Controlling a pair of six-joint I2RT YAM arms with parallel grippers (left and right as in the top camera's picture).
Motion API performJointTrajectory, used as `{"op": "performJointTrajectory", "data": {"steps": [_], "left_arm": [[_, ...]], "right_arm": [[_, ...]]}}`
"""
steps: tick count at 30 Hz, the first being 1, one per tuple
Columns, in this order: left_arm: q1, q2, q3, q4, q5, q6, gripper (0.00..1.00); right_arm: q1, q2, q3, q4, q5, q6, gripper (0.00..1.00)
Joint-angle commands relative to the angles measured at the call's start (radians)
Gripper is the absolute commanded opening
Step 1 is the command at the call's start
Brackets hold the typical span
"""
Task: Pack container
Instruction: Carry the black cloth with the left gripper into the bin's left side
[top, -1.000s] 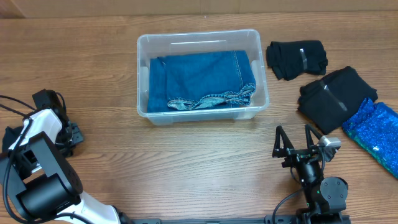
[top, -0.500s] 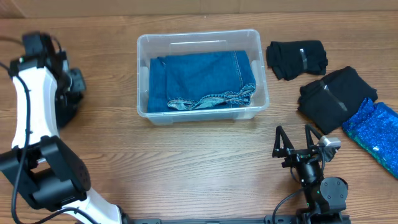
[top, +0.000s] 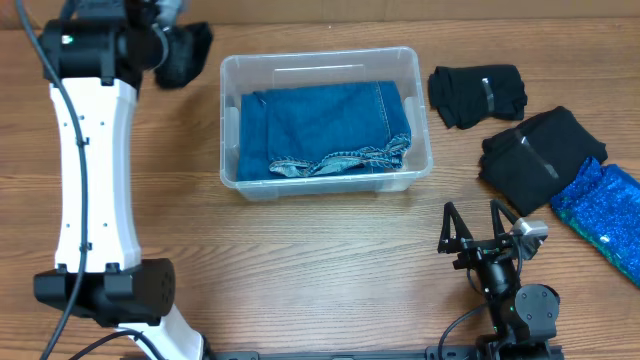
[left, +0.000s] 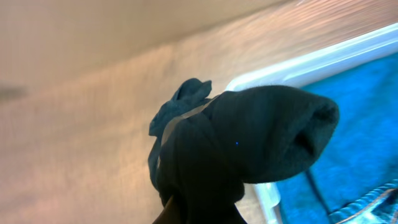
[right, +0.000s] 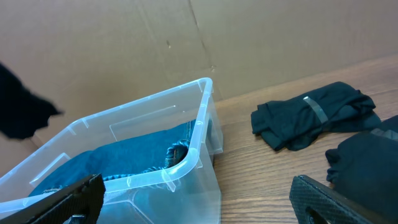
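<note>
Your left tool (top: 168, 45) is up at far left of table (top: 300, 260), just beside container (top: 320, 55) corner. It's clamped on one black cloth (left: 249, 149), which hides its fingers. Your right tool (top: 471, 225) is at near edge, spread wide, empty.

- One container, mid-table, with one folded jeans (top: 320, 125) inside.
- Two black bundles right of it on table: smaller bundle (top: 478, 95) farther, bigger bundle (top: 540, 150) nearer.
- One blue sparkly pack (top: 600, 210) against bigger bundle.

Container (top: 229, 120) top's open, jeans (top: 325, 130) sit low inside — room above; left arm (top: 95, 150) w/ black cloth (top: 186, 52) spans left side of table (top: 300, 260).
</note>
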Motion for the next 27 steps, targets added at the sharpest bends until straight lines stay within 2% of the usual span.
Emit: {"op": "performJointTrajectory", "data": {"steps": [1, 10, 15, 18, 22, 27], "left_arm": [[-0.108, -0.005, 0.133, 0.000, 0.010, 0.106, 0.04], [-0.257, 0.005, 0.166, -0.008, -0.007, 0.101, 0.04], [-0.270, 0.010, 0.144, -0.064, -0.019, 0.083, 0.04], [-0.269, 0.010, 0.087, -0.092, -0.049, 0.112, 0.04], [-0.268, 0.010, -0.010, -0.048, -0.050, 0.171, 0.04], [-0.262, 0.011, -0.114, 0.057, -0.120, 0.174, 0.04]], "right_arm": [[0.007, -0.008, -0.011, 0.005, 0.009, -0.003, 1.00], [0.007, -0.008, -0.011, 0.005, 0.009, -0.003, 1.00], [0.007, -0.008, -0.011, 0.005, 0.009, -0.003, 1.00], [0.007, -0.008, -0.011, 0.005, 0.009, -0.003, 1.00], [0.007, -0.008, -0.011, 0.005, 0.009, -0.003, 1.00], [0.007, -0.008, -0.011, 0.005, 0.009, -0.003, 1.00]]}}
